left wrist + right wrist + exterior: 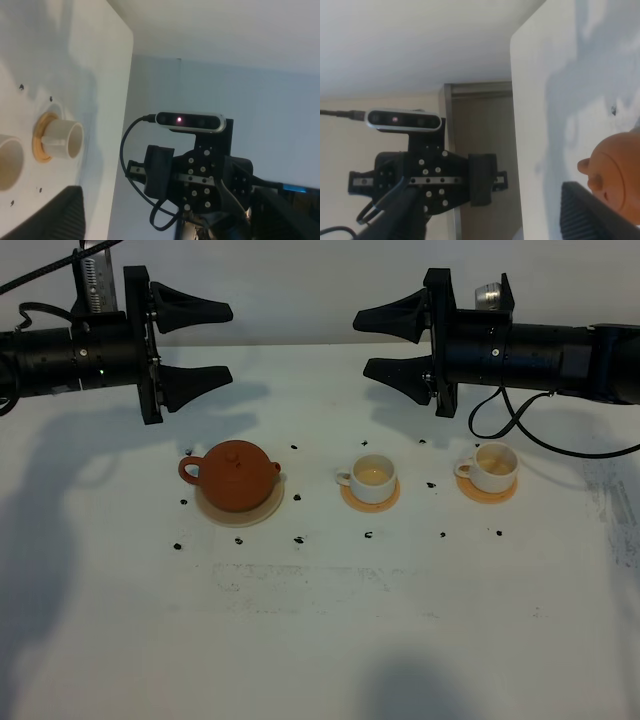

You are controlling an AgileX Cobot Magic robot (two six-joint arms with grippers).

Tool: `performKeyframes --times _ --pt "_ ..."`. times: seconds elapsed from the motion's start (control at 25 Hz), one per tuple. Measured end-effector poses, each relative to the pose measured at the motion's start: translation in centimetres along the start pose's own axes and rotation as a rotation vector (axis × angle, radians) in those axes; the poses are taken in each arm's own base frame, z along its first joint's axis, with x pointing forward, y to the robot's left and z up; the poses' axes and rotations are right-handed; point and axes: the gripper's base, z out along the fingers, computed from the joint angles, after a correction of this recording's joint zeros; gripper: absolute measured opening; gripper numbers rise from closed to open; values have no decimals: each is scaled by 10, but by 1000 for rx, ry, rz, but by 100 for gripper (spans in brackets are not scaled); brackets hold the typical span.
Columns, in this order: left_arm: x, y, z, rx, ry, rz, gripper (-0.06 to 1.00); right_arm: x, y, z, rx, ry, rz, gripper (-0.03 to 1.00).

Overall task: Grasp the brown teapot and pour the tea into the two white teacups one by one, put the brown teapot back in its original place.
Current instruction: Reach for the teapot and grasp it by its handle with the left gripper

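Note:
The brown teapot (236, 475) stands upright with its lid on, on the beige saucer (262, 512) at the table's left centre. Its handle points left. The two white teacups (372, 473) (495, 465) stand on orange-tan coasters (385, 500) (508, 493) to its right, and both show pale liquid inside. My left gripper (228, 342) is open and empty, raised behind the cups. My right gripper (362, 343) is open and empty, raised behind the teapot. The right wrist view shows the teapot (615, 172). The left wrist view shows one cup (62, 140) and part of the other (7, 161).
Several small dark specks (297, 539) lie on the white table (320, 640) around the teapot and cups. The two arms face each other across the middle, each carrying a camera bar (190, 121) (402, 120). A black cable (510, 425) hangs under the left arm.

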Motion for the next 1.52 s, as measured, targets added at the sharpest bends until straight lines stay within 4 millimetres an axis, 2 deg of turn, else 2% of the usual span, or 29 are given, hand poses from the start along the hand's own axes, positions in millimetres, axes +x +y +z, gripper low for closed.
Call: performKeyframes --times 0.6,0.8,0.96,1.08,1.32,1.52 --pt "0 0 0 1 1 24 65 0 0 0 -2 2 -41 59" --pt "2 -2 0 20 25 223 64 0 2 0 17 25 -175 58" --pt "8 -15 -6 -32 30 413 61 -1 10 -1 90 74 -311 54" --pt "15 -31 -16 -160 18 565 61 0 20 -9 202 67 -427 52" --pt "31 -66 -44 -439 -35 815 61 3 58 -40 484 6 -664 51" --pt "41 -80 -58 -617 -35 975 61 13 90 -71 688 -43 -785 51"
